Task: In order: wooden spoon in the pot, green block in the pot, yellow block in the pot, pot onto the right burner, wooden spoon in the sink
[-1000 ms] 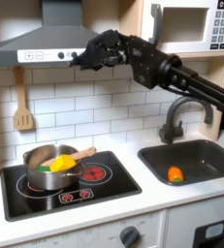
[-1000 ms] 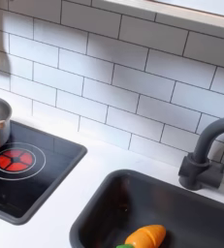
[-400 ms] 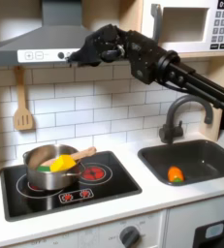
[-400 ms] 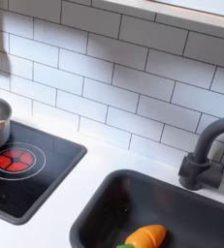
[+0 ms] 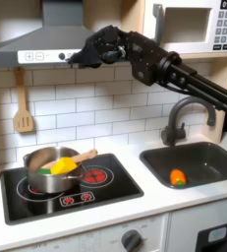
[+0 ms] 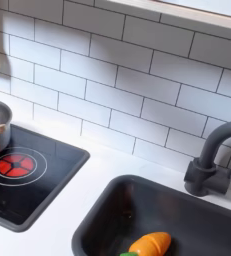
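Pot (image 5: 52, 169) sat on the first exterior view's left ring, spoon (image 5: 78, 158), yellow block (image 5: 63, 165) and a green block inside; gripper (image 5: 88, 56) hung high, jaw state indiscernible; likely next: descend, shift pot to right burner (image 5: 93, 176).

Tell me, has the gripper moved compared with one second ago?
No. In the first exterior view the gripper stayed by the range hood's panel.
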`<state>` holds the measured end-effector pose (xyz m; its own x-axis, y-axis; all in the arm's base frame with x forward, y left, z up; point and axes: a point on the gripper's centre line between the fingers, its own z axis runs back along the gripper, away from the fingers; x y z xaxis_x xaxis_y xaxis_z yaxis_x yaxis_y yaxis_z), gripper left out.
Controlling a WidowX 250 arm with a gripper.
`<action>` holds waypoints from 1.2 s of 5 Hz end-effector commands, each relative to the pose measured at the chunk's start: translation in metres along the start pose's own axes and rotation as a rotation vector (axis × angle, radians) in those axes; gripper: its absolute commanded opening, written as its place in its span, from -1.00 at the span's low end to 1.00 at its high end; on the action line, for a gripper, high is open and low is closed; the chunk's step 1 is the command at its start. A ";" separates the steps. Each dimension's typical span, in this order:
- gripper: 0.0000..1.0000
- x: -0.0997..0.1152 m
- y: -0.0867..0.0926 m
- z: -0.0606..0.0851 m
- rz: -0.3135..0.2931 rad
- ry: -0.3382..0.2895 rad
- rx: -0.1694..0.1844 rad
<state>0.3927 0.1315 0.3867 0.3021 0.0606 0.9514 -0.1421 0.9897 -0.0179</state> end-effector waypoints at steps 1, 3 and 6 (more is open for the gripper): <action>-1.00 0.004 0.003 -0.008 -0.011 0.009 -0.008; -1.00 0.007 -0.005 -0.001 -0.022 -0.004 -0.014; -1.00 -0.048 -0.013 -0.011 0.095 0.180 -0.012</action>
<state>0.3872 0.1161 0.3493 0.4349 0.1614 0.8859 -0.1656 0.9814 -0.0975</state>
